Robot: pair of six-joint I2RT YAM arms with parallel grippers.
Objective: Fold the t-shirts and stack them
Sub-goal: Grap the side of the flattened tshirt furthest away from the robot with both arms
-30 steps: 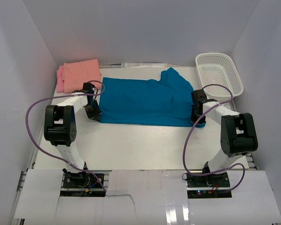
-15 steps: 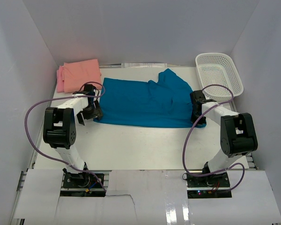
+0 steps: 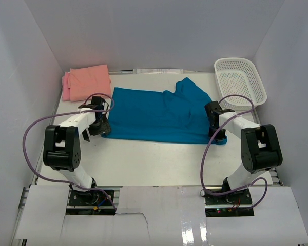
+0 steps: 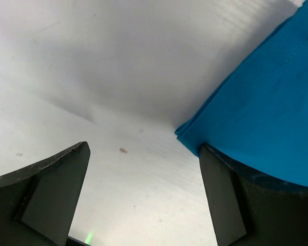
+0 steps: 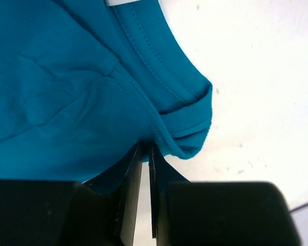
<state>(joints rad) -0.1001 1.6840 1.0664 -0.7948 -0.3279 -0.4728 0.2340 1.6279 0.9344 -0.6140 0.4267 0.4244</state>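
A teal-blue t-shirt [image 3: 159, 113] lies spread flat mid-table, its sleeve pointing toward the back. My left gripper [image 3: 96, 123] stands open just off the shirt's near-left corner [image 4: 267, 102]. Bare table shows between its fingers [image 4: 143, 148], and the right finger rests against the cloth edge. My right gripper [image 3: 216, 130] is at the shirt's near-right corner. Its jaws [image 5: 146, 146] are a thin slit apart, and their tips are visible over the cloth's near edge. A folded salmon-orange t-shirt [image 3: 90, 81] lies on a pink one [image 3: 66, 86] at the back left.
A white mesh basket [image 3: 239, 79] sits at the back right. White enclosure walls close in the table on the left, right and back. Purple cables loop from both arms over the table's sides.
My left gripper opened, let go of the shirt's near-left corner and drew back to the left. The right jaws parted slightly, and that arm shifted a little toward the front.
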